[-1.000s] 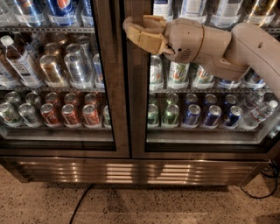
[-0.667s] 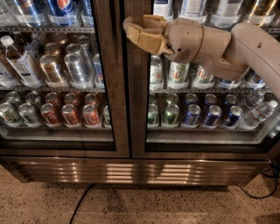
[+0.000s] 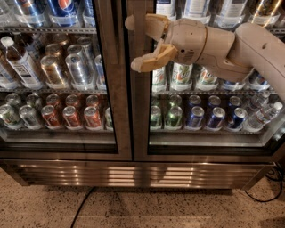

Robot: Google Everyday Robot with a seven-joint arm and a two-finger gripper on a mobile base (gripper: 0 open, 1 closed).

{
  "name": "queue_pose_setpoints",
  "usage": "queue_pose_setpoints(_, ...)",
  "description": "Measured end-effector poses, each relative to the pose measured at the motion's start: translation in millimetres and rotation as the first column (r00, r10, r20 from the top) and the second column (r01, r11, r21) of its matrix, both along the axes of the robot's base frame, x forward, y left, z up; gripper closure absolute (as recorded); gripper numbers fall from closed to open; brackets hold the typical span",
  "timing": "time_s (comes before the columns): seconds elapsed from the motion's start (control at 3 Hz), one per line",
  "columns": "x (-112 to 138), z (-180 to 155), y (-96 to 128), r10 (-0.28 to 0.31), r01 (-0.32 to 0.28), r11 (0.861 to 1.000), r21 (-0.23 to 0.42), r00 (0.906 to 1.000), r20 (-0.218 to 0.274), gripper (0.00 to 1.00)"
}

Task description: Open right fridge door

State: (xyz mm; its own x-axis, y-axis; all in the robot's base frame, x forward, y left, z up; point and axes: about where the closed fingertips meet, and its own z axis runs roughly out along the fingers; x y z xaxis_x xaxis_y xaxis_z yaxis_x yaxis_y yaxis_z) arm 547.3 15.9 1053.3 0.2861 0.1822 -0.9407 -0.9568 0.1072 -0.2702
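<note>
Pepsi logo, can [image 3: 62, 10] above-left of claw [image 3: 132, 44]

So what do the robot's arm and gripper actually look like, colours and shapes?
The arm is a thick, rounded tube in smooth off-white. The gripper, in front of the right fridge door at its left frame, has a bulbous beige housing and two tan, tapered fingers. No cables show on either.

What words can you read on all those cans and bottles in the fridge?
Only "7UP" can be read here.
The green-and-white cans behind the right fridge door: "7UP".
Label on the brown bottle, left: print too small.
The blue can, top left: round red-white-blue logo, no readable word.
The hand, open, is at the right door's left edge.
</note>
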Motion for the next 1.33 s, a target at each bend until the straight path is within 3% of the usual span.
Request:
queue_pose_setpoints(0.67, -2.9, -1.4, 3.8, 0.026, -0.026, 1.000, 0.014, 0.9997, -0.001, 0.00)
queue_pose_setpoints(1.33, -6.5, -3.2, 3.8, 0.047, -0.048, 0.998, 0.032, 0.9988, 0.015, 0.42)
